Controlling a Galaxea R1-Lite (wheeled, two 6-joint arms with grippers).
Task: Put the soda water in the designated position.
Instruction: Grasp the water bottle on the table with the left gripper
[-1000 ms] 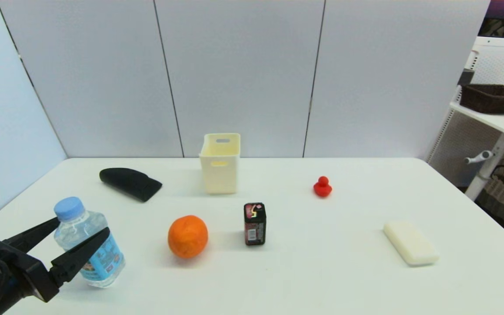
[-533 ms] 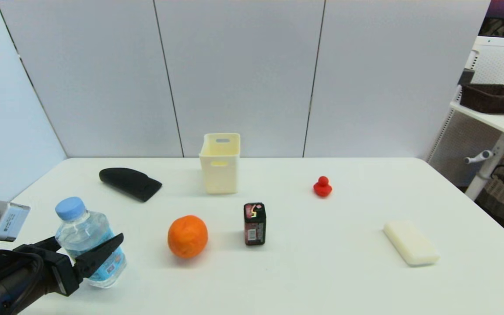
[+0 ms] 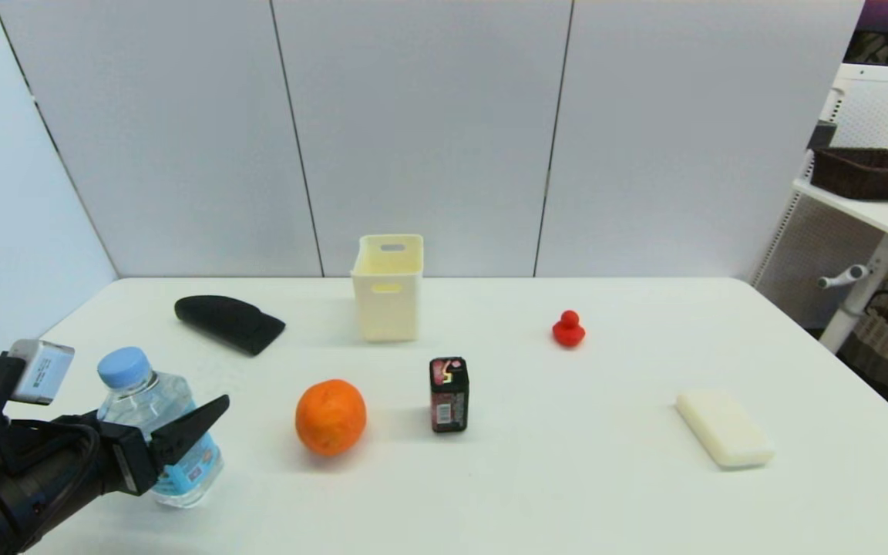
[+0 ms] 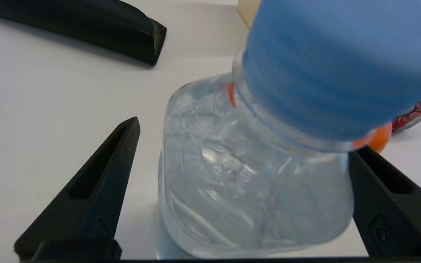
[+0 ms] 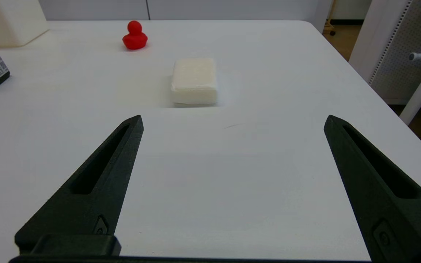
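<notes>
1. White tabletop (image 3: pixel 536 493) holds all the things.
2. Cream bin (image 3: pixel 388 287) stands at the back, in the middle.
3. Black pouch (image 3: pixel 230 323) lies at the back on the left.
4. Soda water (image 3: pixel 157 425) stands upright on the tabletop at the front left. It has a light-blue cap and a blue label.
5. Left pincer (image 4: pixel 239 175) is wide open around the soda water. One finger (image 4: pixel 97 186) has a gap to the bottle. The other finger is just beside it; I cannot tell if it touches.
6. Right pincer (image 5: pixel 232 182) is wide open too and holds nothing. It hangs over the bare tabletop near a white block (image 5: pixel 194 80).
7. Orange (image 3: pixel 331 416) sits to the right of the soda water.
8. Small dark carton (image 3: pixel 449 394) stands to the right of the orange.
9. Red toy duck (image 3: pixel 568 330) is smallest.
</notes>
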